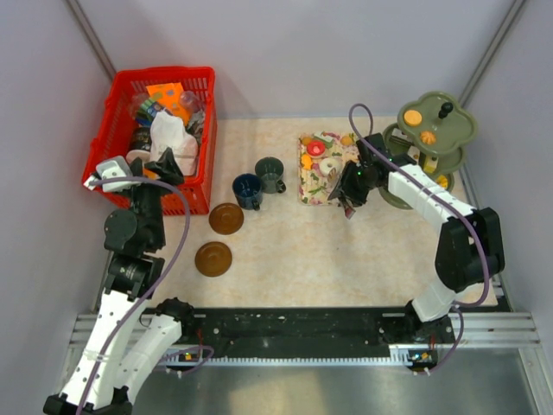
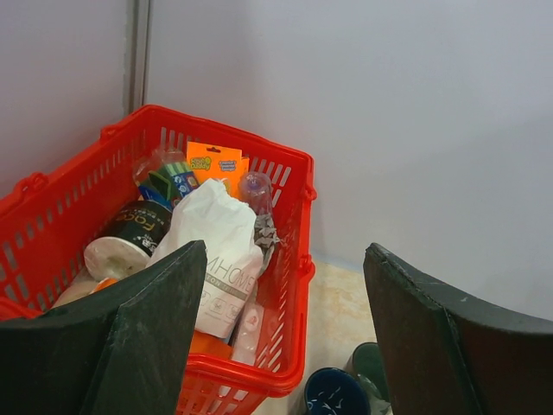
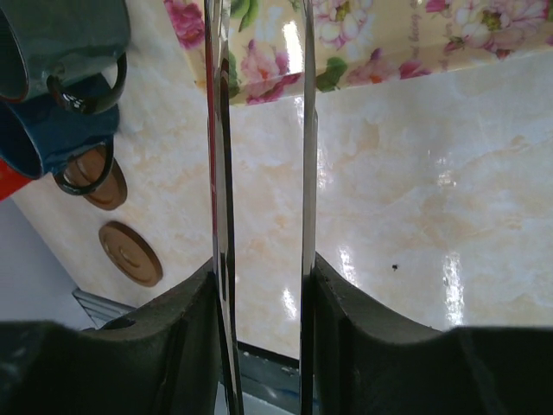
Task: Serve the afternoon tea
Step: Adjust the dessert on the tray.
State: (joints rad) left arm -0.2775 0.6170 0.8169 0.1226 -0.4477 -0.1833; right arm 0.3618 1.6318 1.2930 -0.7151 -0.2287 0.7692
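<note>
Metal tongs (image 3: 218,173) in the right gripper (image 3: 262,277) are sitting spread, pinching nothing visible; toy pastries (image 1: 316,149) are looking light and slick, so I'm guessing gripping across the middle.

I see a red basket (image 1: 164,74), navy mug (image 1: 248,191), dark-green mug (image 1: 270,174), brown saucers (image 1: 226,218) (image 1: 213,258), olive stand (image 1: 458,130), silvery tongs (image 3: 307,173), a cream tray (image 1: 309,192) with pink florals, and a tabletop (image 1: 328,251) that looks marbled beige.

In front of the tray (image 1: 313,188) the table (image 1: 328,259) lies open to its near edge. Left of the tray, two mugs (image 1: 248,191), two saucers (image 1: 226,218) and a basket (image 1: 208,121) crowd the way. Right of it a tiered stand (image 1: 462,130) sits close, and the right gripper (image 1: 347,194) holds tongs (image 3: 308,173) over the tray's near edge.
</note>
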